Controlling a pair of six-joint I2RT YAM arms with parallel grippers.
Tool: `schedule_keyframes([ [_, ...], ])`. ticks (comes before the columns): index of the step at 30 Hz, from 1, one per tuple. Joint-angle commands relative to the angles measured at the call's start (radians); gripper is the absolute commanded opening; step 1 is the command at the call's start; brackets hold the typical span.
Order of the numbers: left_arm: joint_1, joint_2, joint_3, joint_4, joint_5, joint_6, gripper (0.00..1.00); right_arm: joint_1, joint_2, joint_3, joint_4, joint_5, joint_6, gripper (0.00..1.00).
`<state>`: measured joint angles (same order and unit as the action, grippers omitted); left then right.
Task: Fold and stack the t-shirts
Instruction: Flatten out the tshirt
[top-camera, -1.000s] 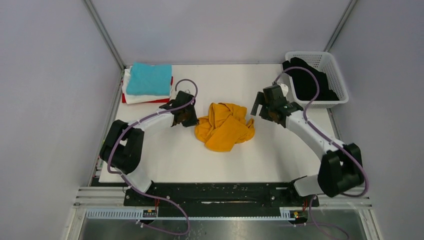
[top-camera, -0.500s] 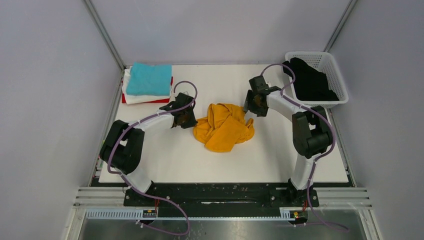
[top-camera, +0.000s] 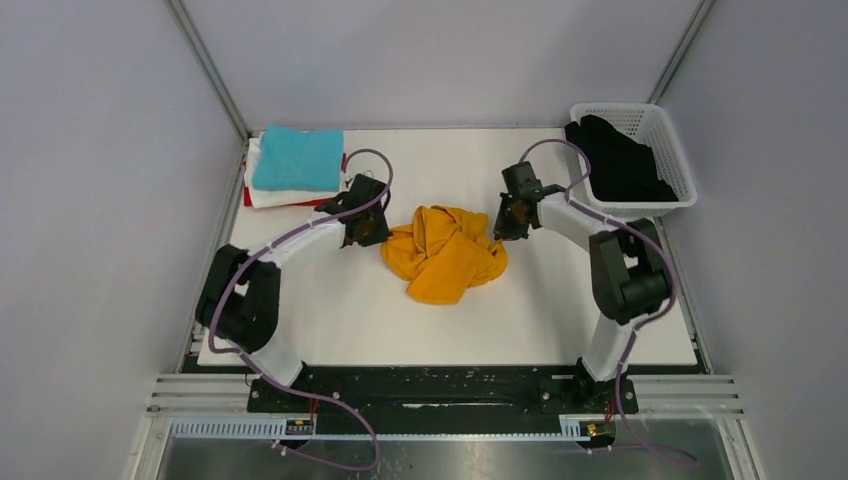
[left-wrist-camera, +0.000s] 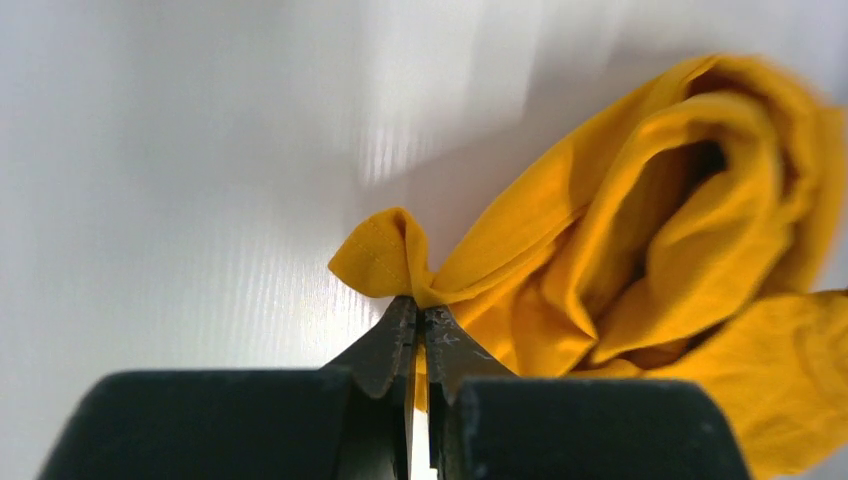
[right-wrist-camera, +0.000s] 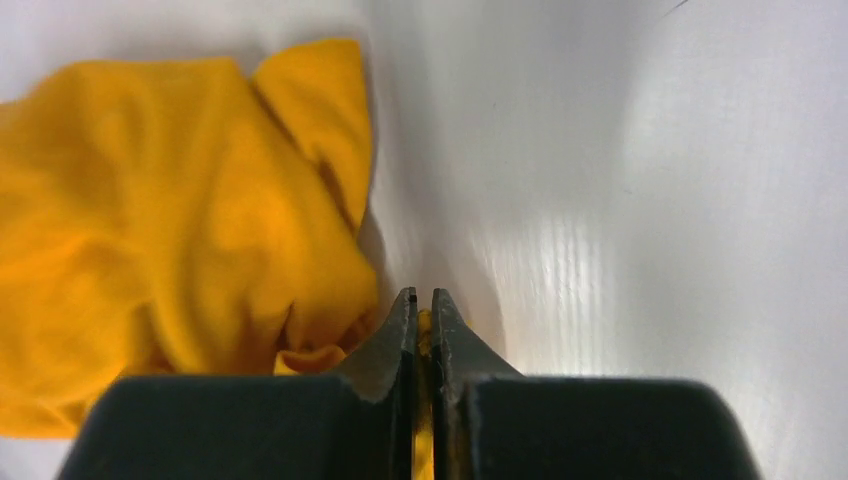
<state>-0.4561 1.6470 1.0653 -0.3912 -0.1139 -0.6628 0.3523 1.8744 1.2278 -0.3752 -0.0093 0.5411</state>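
The left gripper (left-wrist-camera: 420, 305) has its jaws pressed together on a small stitched tuck of the crumpled mustard-orange cloth t-shirt (left-wrist-camera: 640, 230). A nub of fabric pokes out just past the tips. The right gripper (right-wrist-camera: 422, 297) is also pinched shut, and only a thin sliver of the same orange cloth shows between its fingers.

In the overhead view the shirt lies bunched in the middle of the white tabletop (top-camera: 560, 300), between the two grippers. One gripper holds its left edge and the other its far right edge.

The step in hand looks like opening the heap out flat before folding. Both holds are small, and the right one looks especially slight, so the arms should draw apart slowly and evenly. A little lift would let the folds drop out rather than drag. Which parts of the garment are pinched cannot be told, so the spread may come out twisted and need a re-grip at the shoulders or hem. The left arm should also keep clear of the stack of folded t-shirts (top-camera: 296, 165) just behind it at the far left corner. That stack has turquoise on top, white under it and a red edge at the bottom.

The only container is the white plastic lattice basket (top-camera: 682, 175) at the far right corner. It holds a heap of black cloth (top-camera: 620, 168) that spills over its left rim toward the right arm.
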Motion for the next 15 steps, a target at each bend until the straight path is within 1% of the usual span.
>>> schedule_keyframes([
  [1,0.006,-0.195,0.122,-0.046,-0.119,0.034,0.0,-0.002,-0.318,-0.009,0.026,0.115,-0.08,0.0],
  [3,0.005,-0.298,0.136,-0.055,-0.154,0.039,0.0,-0.002,-0.452,-0.017,0.016,0.152,-0.123,0.0],
  [5,0.005,-0.43,0.148,-0.056,-0.174,0.047,0.0,-0.002,-0.588,-0.033,0.023,0.149,-0.166,0.0],
  [8,0.005,-0.585,0.189,-0.068,-0.109,0.067,0.0,-0.003,-0.814,-0.071,0.096,0.072,-0.217,0.0],
  [10,0.005,-0.682,0.222,-0.07,-0.098,0.081,0.0,-0.002,-0.944,-0.084,0.135,0.025,-0.236,0.0],
  [13,0.004,-0.821,0.264,-0.072,-0.128,0.106,0.0,-0.002,-1.098,-0.071,0.156,0.012,-0.262,0.0],
  [15,0.004,-0.902,0.29,-0.073,-0.139,0.128,0.0,-0.002,-1.175,-0.035,0.133,0.012,-0.281,0.0],
])
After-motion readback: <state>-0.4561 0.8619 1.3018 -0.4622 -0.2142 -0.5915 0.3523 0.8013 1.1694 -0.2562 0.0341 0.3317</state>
